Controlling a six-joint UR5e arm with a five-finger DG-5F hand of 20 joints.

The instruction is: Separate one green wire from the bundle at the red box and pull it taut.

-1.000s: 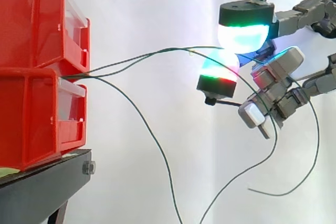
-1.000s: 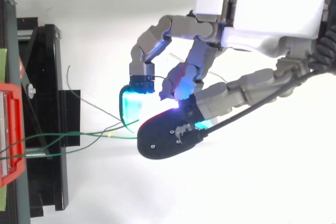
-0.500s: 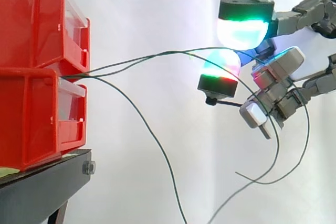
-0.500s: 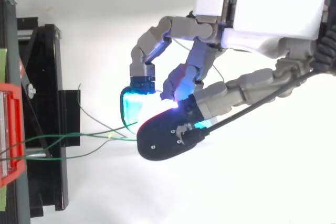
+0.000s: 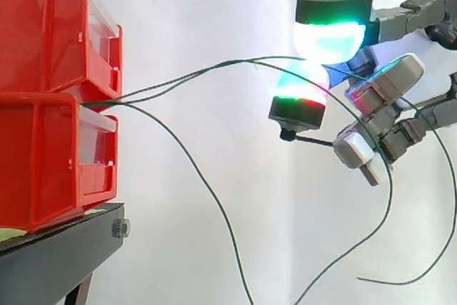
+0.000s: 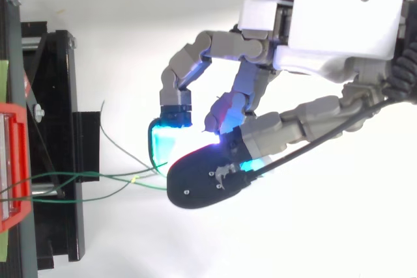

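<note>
- Mid-pull: pinches one green wire point(image 5: 214, 68) between two glowing pads point(image 5: 330, 39) of the curled hand point(image 5: 389, 83), out to the right of the red box point(image 5: 50, 91) and well apart from it.
- Leaves the gap between the stacked bins and climbs to the pads, with a second strand point(image 5: 357, 123) close alongside most of the way, which then arcs down past the hand; hard to say at the pads whether just one is held.
- Not yet taut, by the look of it: still bows a little, and another strand point(image 5: 200, 176) droops from the box.
- Next calls for drawing further away from the box along the wire's line, keeping the pinch firm against slipping, and letting the neighbour fall clear.
- Against half a second ago: sits slightly higher, with the rear fingers further right; span to the pads rises more steeply and looks a touch straighter; loose tail point(image 5: 400, 280) at lower right swung lower and outward.
- From above, hovers beside the black stand point(image 6: 58, 128), wires point(image 6: 98, 177) bridging the gap.
</note>
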